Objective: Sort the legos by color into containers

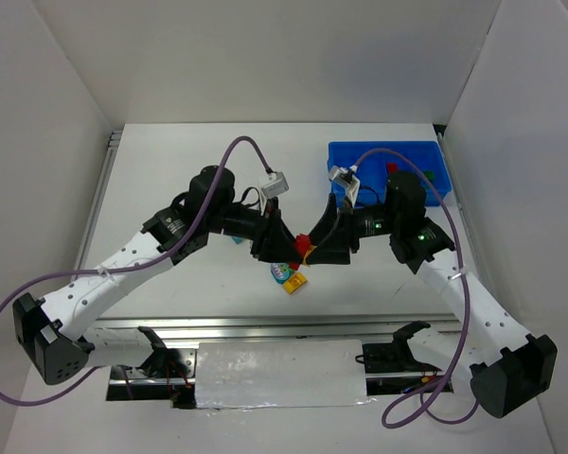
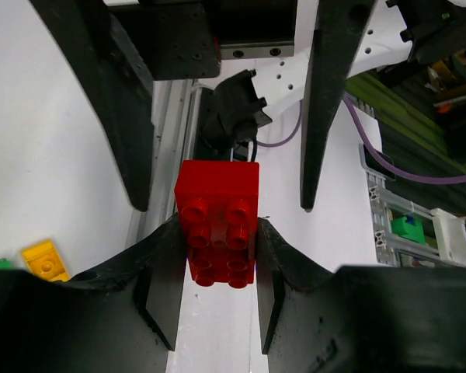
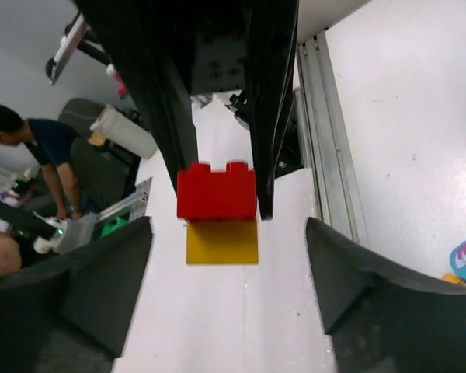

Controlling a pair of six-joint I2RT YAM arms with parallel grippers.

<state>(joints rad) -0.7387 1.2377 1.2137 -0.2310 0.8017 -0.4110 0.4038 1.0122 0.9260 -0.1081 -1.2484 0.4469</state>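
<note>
A red lego (image 1: 306,248) is held above the table's middle between both grippers. My left gripper (image 1: 286,248) is shut on it; in the left wrist view its fingers (image 2: 163,272) clamp the red lego (image 2: 217,233) by its sides. In the right wrist view the red lego (image 3: 216,192) has a yellow piece (image 3: 222,242) joined to it, facing my right gripper (image 3: 229,233). My right gripper (image 1: 320,250) is wide open, its jaws standing either side of the stack without touching it. The blue tray (image 1: 360,151) lies at the back right.
A cyan lego (image 1: 282,272) and a yellow lego (image 1: 294,283) lie on the table just below the grippers. The yellow one (image 2: 45,260) also shows in the left wrist view. A red lego (image 1: 392,170) and a green lego (image 1: 434,176) sit in the tray.
</note>
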